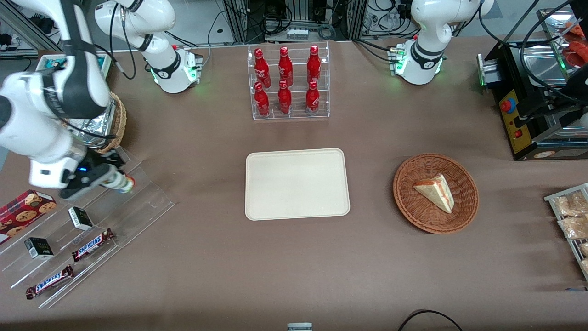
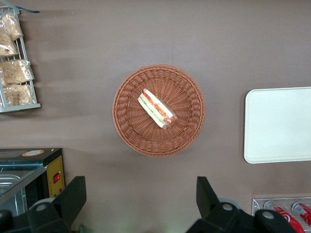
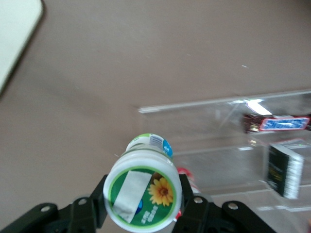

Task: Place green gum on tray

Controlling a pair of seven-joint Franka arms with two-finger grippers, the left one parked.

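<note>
Pincer [image 1: 110, 180] clamped on green gum [image 3: 144, 194], bottle tilted, lid facing wrist camera.

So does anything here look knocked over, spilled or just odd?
Nothing spilled or broken. The one thing off its spot is the green gum, clamped in the gripper over the clear rack at the working arm's end. The tray sits square.

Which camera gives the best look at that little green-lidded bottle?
The right wrist view: the green gum sits at its bottom centre, lid facing the camera, gripped in the claw. The front view shows only its tip past the claw. The left wrist view misses it.
</note>
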